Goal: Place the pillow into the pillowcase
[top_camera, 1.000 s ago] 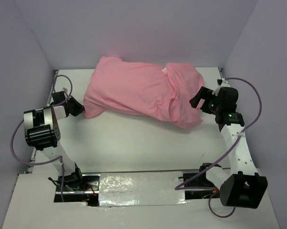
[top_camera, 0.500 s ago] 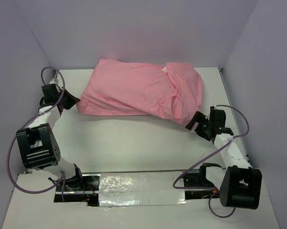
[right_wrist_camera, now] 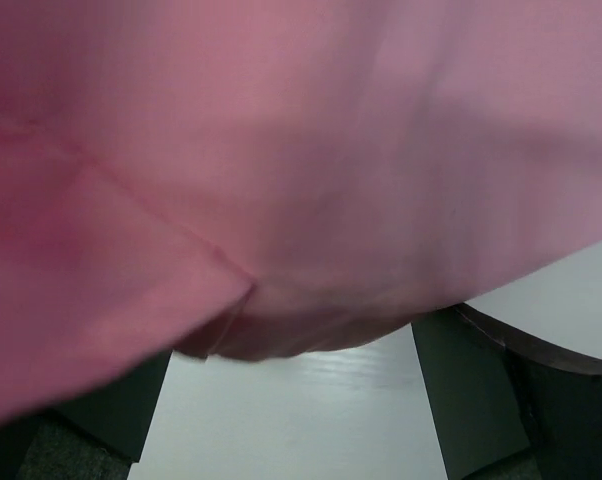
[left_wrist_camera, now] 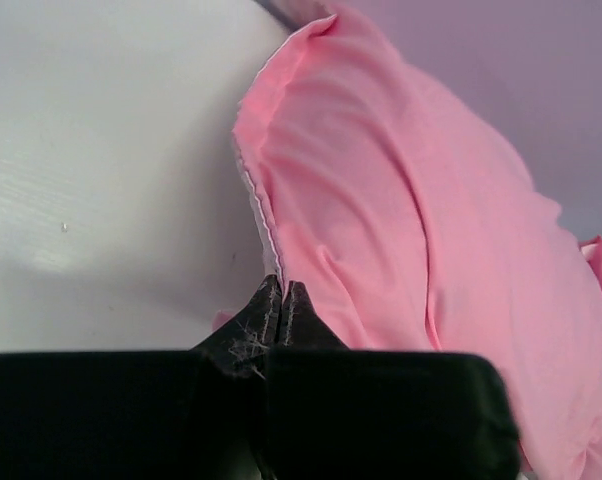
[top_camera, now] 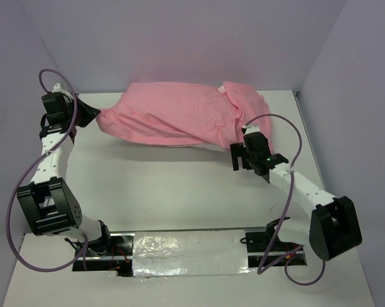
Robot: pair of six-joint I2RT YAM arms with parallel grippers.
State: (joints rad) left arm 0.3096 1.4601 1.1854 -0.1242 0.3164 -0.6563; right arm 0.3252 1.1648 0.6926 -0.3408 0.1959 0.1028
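Note:
The pink pillowcase (top_camera: 180,118) lies as a plump bundle across the back of the white table, bulging as if filled. The pillow is hidden inside it; only a pale sliver (top_camera: 207,146) shows under its front edge. My left gripper (top_camera: 92,116) is shut on the pillowcase's left corner. In the left wrist view its fingertips (left_wrist_camera: 281,292) pinch the seamed edge of the pink fabric (left_wrist_camera: 401,210). My right gripper (top_camera: 238,155) is open at the bundle's front right edge. In the right wrist view its fingers (right_wrist_camera: 471,390) stand wide apart under overhanging pink fabric (right_wrist_camera: 301,150), holding nothing.
Purple walls close in the table at the back and both sides. The bundle's back edge lies close to the rear wall (top_camera: 192,45). Purple cables (top_camera: 288,131) loop off both arms. A strip of silver tape (top_camera: 189,252) runs between the arm bases at the near edge.
My left gripper has moved back and left, drawing the pillowcase corner out with it. My right arm has swung from the bundle's right side round to its front right edge.

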